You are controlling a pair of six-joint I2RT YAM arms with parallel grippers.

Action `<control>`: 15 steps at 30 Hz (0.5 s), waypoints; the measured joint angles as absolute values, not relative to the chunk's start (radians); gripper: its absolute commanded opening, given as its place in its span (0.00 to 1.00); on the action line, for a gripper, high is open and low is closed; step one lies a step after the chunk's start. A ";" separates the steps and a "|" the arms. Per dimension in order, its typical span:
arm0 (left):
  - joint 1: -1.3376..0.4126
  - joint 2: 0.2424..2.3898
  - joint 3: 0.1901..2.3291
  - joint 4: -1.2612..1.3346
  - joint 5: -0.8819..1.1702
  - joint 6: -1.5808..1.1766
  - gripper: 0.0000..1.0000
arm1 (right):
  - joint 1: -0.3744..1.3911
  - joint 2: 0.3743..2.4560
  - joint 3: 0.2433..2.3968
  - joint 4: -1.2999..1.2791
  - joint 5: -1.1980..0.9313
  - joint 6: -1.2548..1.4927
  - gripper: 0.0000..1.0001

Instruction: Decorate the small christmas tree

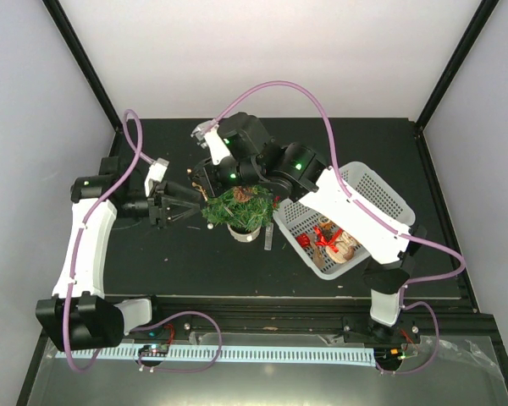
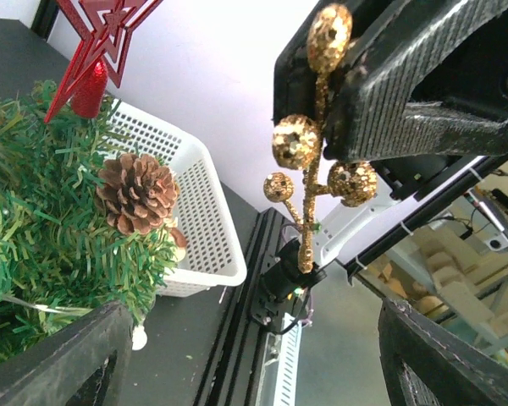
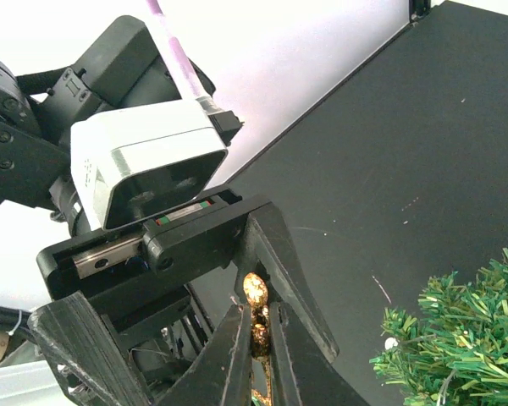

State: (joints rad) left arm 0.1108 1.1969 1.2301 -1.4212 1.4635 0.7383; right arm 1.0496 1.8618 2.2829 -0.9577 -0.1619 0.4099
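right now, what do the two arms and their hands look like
Left arm and right arm: white shells, black joints, green lights, a pink cable looped along each. Left hand and right hand: black, ridged fingers, white camera box behind.

Tree (image 1: 237, 210) mid-table, basket (image 1: 383, 191) just right of it. Pine cone (image 2: 137, 193) on tree, star (image 2: 102, 34) on top. Berry sprig (image 2: 295, 142) left of tree.

The right claw (image 3: 254, 326) pinches a glittery gold sprig (image 3: 254, 290).

Matte black tabletop (image 1: 372, 139) is boxed in by plain white walls (image 1: 254, 51) far, left and right; black corner posts (image 1: 85, 63) are seen, and everything's evenly lit.
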 measured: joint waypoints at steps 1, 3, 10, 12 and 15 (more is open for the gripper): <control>0.110 1.197 1.223 -1.411 1.475 0.727 0.78 | 1.050 1.863 2.283 -0.954 -0.162 0.411 0.11; 0.110 1.198 1.212 -1.395 1.494 0.712 0.74 | 1.050 1.866 2.283 -0.948 -0.163 0.414 0.11; 0.102 1.198 1.195 -1.352 1.527 0.672 0.61 | 1.050 1.883 2.284 -0.934 -0.170 0.427 0.11; 0.101 1.198 1.185 -1.343 1.529 0.661 0.59 | 1.050 1.894 2.286 -0.929 -0.175 0.429 0.11; 0.100 1.198 1.180 -1.330 1.531 0.651 0.55 | 1.050 1.911 2.290 -0.924 -0.185 0.430 0.10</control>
State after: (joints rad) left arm 0.1001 1.1980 1.1801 -1.3304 1.5311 0.6510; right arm 1.0496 1.9110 2.2898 -0.9241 -0.1852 0.4297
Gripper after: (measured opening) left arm 0.581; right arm 0.107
